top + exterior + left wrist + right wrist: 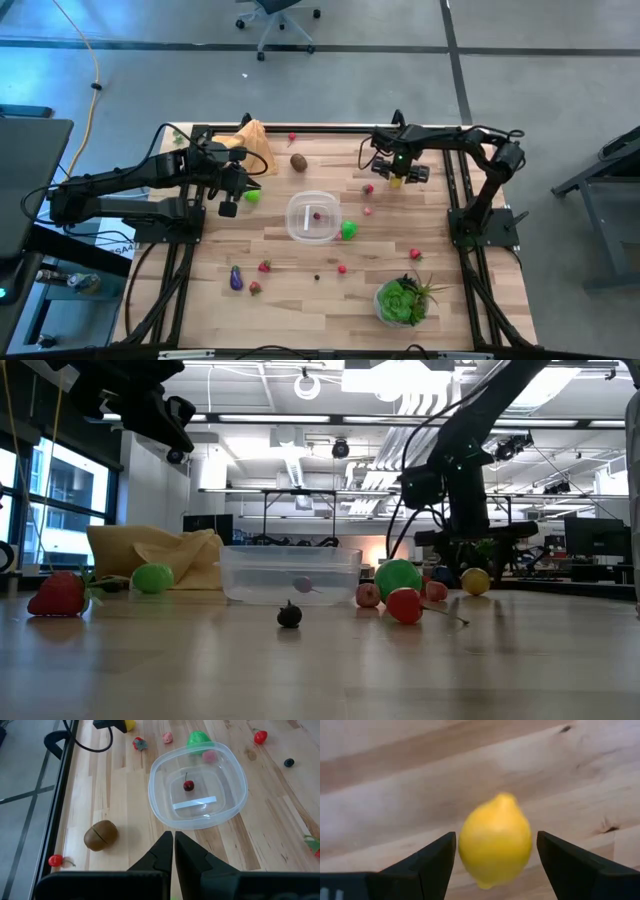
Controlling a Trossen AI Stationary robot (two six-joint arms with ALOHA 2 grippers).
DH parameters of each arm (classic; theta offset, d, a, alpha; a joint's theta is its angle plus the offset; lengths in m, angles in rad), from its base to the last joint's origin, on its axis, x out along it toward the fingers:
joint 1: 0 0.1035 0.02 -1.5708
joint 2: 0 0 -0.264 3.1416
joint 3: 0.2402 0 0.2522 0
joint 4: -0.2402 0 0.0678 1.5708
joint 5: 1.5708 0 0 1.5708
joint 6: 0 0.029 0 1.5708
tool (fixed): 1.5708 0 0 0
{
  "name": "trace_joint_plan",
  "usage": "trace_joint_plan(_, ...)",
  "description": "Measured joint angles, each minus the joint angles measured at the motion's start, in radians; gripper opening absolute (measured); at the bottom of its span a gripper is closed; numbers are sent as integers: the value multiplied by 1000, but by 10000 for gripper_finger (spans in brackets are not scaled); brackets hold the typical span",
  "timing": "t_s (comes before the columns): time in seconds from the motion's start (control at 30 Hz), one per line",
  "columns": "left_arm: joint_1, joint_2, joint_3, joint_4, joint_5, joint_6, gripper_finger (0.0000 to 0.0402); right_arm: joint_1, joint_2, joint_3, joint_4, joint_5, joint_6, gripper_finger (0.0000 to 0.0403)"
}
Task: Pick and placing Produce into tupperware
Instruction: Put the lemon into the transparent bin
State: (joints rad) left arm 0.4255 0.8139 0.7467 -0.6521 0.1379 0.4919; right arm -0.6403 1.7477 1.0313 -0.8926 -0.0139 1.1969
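right gripper (495, 851): fingers spread either side of lemon (495, 846), not touching, beyond tupperware (312, 217) | left gripper (173, 845): fingers closed, empty, beside tupperware | tupperware held one cherry (188, 785)

Light wooden table (300, 305), clear tupperware (311, 217), scattered toy produce (299, 162), tan cloth (253, 143), potted plant (403, 300)

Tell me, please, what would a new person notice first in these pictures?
Probably the yellow lemon, framed between the open fingers of the right end effector near the table's far right side. Next, the clear tupperware at the table's centre, holding one red cherry. The left end effector hangs shut beside it, near a brown kiwi.
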Motion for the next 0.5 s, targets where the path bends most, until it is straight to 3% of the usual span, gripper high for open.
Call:
trace_joint_plan(0.27, 0, 0, 0, 0, 0, 0, 10, -10, 0, 0, 15, -11, -7, 268)
trace_joint_plan(0.5, 0, 0, 0, 0, 0, 0, 10, 7, 50, 4, 23, -21, -5, 230)
